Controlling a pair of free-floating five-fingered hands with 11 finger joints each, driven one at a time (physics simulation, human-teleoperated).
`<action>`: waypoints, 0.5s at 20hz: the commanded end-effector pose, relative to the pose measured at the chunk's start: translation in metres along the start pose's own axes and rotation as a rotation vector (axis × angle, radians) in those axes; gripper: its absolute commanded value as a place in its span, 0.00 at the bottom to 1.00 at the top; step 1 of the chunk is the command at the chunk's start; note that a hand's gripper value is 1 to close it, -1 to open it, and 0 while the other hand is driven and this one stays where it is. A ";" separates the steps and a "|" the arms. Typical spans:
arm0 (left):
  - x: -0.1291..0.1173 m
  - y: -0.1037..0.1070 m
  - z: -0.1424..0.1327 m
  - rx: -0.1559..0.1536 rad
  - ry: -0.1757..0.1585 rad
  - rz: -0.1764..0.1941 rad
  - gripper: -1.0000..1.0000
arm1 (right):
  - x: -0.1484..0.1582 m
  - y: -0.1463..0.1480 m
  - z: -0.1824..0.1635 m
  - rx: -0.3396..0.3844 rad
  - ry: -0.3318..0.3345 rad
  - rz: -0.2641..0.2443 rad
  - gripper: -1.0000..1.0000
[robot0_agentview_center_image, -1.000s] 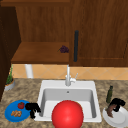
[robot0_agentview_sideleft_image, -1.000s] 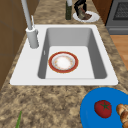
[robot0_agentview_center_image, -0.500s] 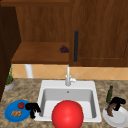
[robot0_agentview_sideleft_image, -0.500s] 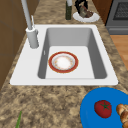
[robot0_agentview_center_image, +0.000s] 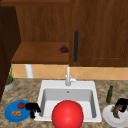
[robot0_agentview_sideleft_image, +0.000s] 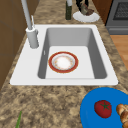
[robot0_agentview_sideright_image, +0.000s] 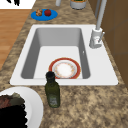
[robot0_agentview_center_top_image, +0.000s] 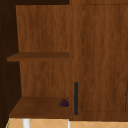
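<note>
Brown food on the white plate (robot0_agentview_center_image: 110, 120): right hand (robot0_agentview_center_image: 121, 103) fingers clamped round it.

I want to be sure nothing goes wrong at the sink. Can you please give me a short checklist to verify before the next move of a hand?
1. Left hand in the air, away from the blue plate and the tomato: ok, fingers curled, holding nothing.
2. Right hand over the white plate, on the brown food: cannot tell whether it grips.
3. Green bottle upright, close to that plate: ok, but easy to knock.
4. Red bowl flat in the sink: ok.
5. Faucet clear of both hands: ok.
</note>
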 end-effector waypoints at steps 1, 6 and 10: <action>0.000 0.000 0.000 0.000 0.000 0.000 0.50 | 0.002 -0.013 0.009 0.020 -0.019 -0.090 1.00; 0.000 0.000 0.000 0.000 0.000 0.000 0.50 | 0.003 -0.019 0.014 0.054 -0.016 -0.089 1.00; 0.000 0.000 0.000 0.000 0.000 0.000 0.50 | 0.029 -0.020 0.012 0.076 0.011 -0.058 1.00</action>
